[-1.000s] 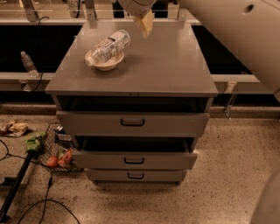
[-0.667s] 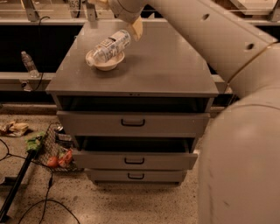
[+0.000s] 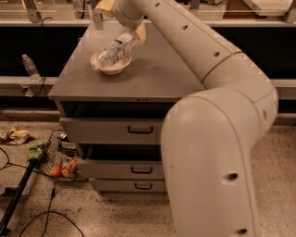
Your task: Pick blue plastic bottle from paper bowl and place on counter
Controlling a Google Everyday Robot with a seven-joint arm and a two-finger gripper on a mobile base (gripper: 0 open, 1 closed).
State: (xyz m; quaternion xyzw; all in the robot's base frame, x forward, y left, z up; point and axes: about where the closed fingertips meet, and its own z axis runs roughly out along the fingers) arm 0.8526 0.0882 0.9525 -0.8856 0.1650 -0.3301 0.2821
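Note:
The blue plastic bottle (image 3: 114, 48), clear with a white label and white cap, lies tilted across the paper bowl (image 3: 111, 67) on the left rear part of the grey counter (image 3: 152, 76). Its cap end points lower left and its base sticks out past the rim at the upper right. My gripper (image 3: 123, 19) hangs above the bottle's base end, open. One tan finger (image 3: 141, 33) is right beside the bottle's base, and the other finger (image 3: 104, 6) is at the top edge of the view. Nothing is held.
My large cream arm (image 3: 217, 139) fills the right side of the view and hides the cabinet's right part. The drawers (image 3: 115, 132) have black handles. A small thin clear bottle (image 3: 30, 67) stands on the left ledge. Clutter (image 3: 58, 159), a black pole (image 3: 18, 194) and cables lie on the floor.
My gripper has come a little lower and to the left, closer to the bottle's base end. The arm now covers much more of the right side. The bottle and bowl have not moved.

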